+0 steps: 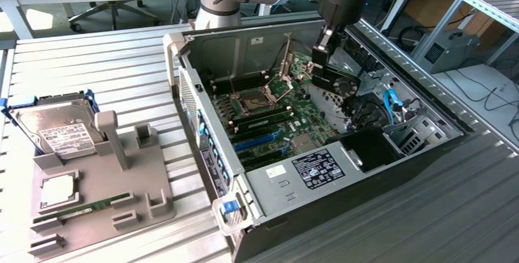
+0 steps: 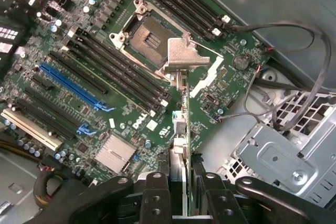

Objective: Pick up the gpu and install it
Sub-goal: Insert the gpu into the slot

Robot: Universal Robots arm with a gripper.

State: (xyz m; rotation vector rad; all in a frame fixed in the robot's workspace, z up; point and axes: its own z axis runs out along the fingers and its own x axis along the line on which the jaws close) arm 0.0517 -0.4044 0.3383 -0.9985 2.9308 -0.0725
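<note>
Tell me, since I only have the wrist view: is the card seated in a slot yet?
Observer: No. From the exterior view, the gpu hangs in the pincer above the motherboard, inside the open case.
Operator: What's on the parts holder?
Observer: The grey holder, at the exterior view's left, carries the hard drive and a green memory stick.

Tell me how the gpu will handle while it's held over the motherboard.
The gpu is likely stiff: it juts straight from the jaws with no sag. Probably light, being a thin card. Likely fragile: its thin metal bracket could bend if knocked against the motherboard.
</note>
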